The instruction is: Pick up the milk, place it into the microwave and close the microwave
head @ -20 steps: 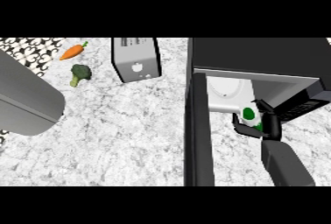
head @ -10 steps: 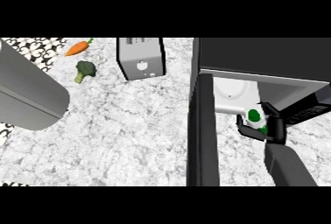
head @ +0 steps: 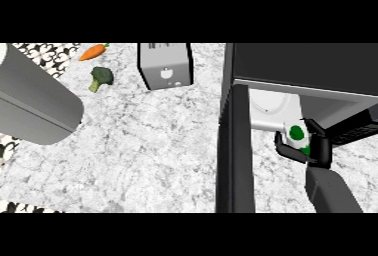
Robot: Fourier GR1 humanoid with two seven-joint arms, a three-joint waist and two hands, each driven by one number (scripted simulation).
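The marbled bench (head: 148, 145) fills most of the head view, pale grey and veined, running from its left edge to the microwave. The microwave (head: 303, 65) sits at the bench's far right corner, a dark box with its door (head: 236, 150) swung open toward the near edge, so the door shows as a tall black slab seen edge-on. Inside the opening a white floor and a round turntable (head: 269, 102) are visible. At the left edge stands a big grey cylinder (head: 33, 105), slanting from the far left corner inward; the left hand is out of sight. A silver toaster (head: 166, 65) stands at the far edge, just left of the microwave. Near the far left corner lie a broccoli floret (head: 100, 77) and, beyond it, a carrot (head: 94, 51), a little apart from each other.

The right hand (head: 319, 147) comes up from the near right corner and sits at the mouth of the microwave, just right of the door. Its black fingers are curled round the milk (head: 297, 134), a small white carton with green spots. The carton seems to be at the threshold of the cavity, though whether it touches the floor cannot be told.
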